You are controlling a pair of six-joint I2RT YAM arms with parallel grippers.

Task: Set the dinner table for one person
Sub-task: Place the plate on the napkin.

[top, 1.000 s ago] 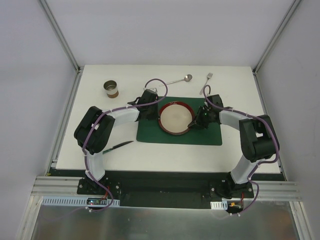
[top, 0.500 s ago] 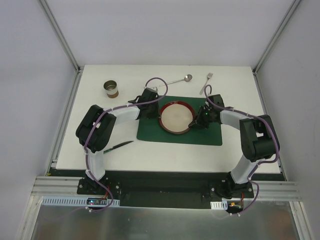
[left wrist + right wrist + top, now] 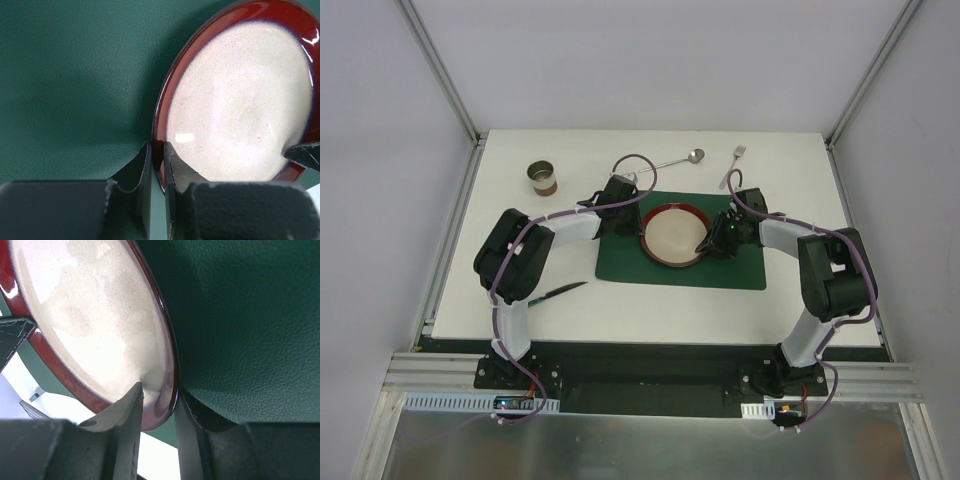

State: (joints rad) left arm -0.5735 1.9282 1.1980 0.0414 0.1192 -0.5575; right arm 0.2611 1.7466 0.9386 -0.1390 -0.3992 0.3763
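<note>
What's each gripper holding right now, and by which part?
The left gripper pinches the red plate by its rim, a finger on each side. The right gripper straddles the opposite rim with a gap showing, apparently holding nothing.

The dinner table (image 3: 650, 310) is a large, flat, white, matte rectangle framed by metal rails

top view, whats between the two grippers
The red-rimmed plate, on the green placemat, lies between the left gripper and the right gripper, each at its rim; the top view shows it.
</note>
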